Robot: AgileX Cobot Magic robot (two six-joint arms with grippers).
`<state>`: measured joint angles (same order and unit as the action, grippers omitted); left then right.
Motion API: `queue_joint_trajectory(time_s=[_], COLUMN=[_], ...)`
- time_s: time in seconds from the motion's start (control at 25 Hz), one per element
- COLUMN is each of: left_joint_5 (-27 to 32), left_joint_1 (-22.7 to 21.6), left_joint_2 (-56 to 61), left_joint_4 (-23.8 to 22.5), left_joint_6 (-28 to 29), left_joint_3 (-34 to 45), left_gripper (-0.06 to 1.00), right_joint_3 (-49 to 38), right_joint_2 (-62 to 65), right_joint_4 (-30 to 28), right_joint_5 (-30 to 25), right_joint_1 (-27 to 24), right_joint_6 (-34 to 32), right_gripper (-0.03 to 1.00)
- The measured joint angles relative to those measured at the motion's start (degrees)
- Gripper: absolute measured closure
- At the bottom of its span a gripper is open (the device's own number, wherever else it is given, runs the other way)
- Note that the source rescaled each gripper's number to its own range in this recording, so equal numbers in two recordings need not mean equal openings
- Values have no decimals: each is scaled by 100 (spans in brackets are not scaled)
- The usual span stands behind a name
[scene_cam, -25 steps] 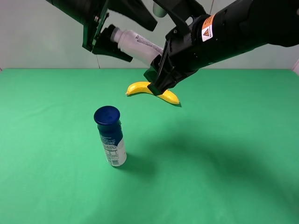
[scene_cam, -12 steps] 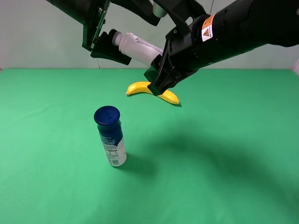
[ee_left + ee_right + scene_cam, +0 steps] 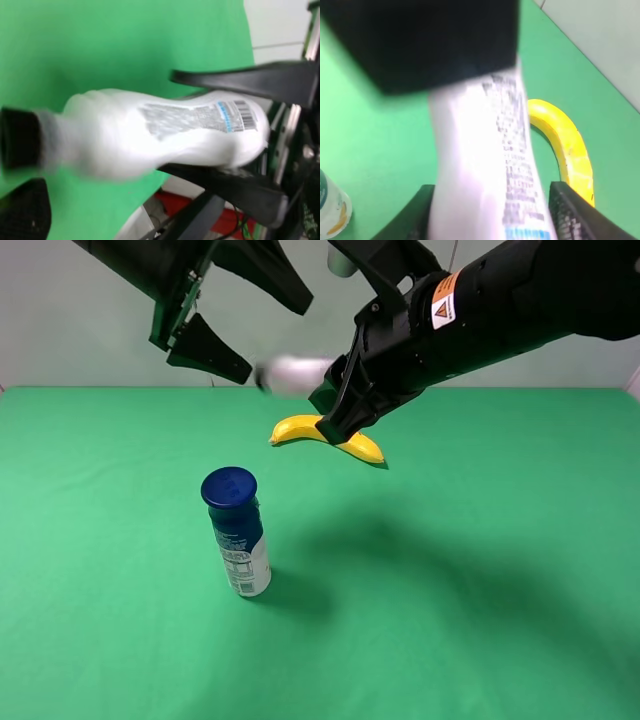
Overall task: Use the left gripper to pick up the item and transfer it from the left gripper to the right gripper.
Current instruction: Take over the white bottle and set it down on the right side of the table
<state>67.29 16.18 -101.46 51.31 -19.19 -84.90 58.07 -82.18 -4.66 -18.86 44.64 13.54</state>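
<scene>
Right end effector (image 3: 328, 400) w/ blurred item (image 3: 290, 375)

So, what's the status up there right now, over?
Left gripper: jaws open, clear. Right gripper: jaws shut on white bottle, mid-air, blurred. Banana and blue-capped bottle below, out of the way.

Two black robot arms meet in mid-air, tools facing each other.
The left arm (image 3: 130, 260) reaches in from the upper left. Its left tool (image 3: 279, 344) gapes wide, two dark fingers (image 3: 208, 350) splayed and touching nothing. The right arm (image 3: 520, 290) slants down from the upper right, with an orange warning sticker (image 3: 441, 308) near its wrist. The right tool (image 3: 332, 405) is clamped on the base end of a white bottle (image 3: 292, 375), one finger on each side.
</scene>
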Motion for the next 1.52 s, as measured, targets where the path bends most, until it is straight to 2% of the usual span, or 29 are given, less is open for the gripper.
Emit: queue_joint_trajectory(time_s=[0.08,0.44,0.68,0.8,1.04,1.2,1.52], left_joint_5=[0,0,0,5,19,25,17], left_joint_1=[-155,-937,-1267,-1281,-1281,-1281,-1281], left_joint_2=[37,539,915,1176,1831,2364,3506], left_joint_4=[0,-117,-192,-542,-1699,-2315,-2835], left_joint_6=[0,0,0,20,421,649,733], left_joint_3=[0,0,0,0,0,0,616], left_gripper=[-5,-5,-5,-5,-5,-5,-5], right_joint_3=[0,0,0,0,0,0,0], right_joint_2=[0,-4,-4,-4,-4,-4,-4], right_joint_4=[0,5,6,6,11,44,62], right_joint_5=[-29,-54,-54,-54,-54,-54,-54], right_joint_1=[0,0,0,0,0,0,0], right_joint_6=[0,0,0,0,0,0,0], right_gripper=[96,96,96,96,96,96,96])
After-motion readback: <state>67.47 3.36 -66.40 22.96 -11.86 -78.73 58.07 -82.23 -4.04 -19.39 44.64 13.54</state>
